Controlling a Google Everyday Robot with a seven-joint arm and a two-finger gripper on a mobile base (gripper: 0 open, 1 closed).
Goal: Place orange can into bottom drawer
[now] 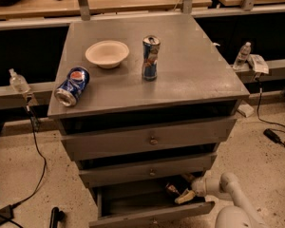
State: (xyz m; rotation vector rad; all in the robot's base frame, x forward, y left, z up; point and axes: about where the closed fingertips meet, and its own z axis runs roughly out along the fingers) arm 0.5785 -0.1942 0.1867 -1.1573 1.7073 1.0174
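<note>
Just reaching in from the lower right with the white arm (226, 182), bending at the elbow, pointing the gripper (179, 195) left, low inside the open bottom drawer (133, 217).

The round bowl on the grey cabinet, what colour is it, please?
The bowl is cream, camera view; gripper inside bottom drawer.

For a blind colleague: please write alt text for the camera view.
The robot's claw reaches from the right into the open bottom drawer of a grey cabinet, beside the orange can. On top sit a white bowl, a toppled Pepsi can and an upright blue can.
</note>
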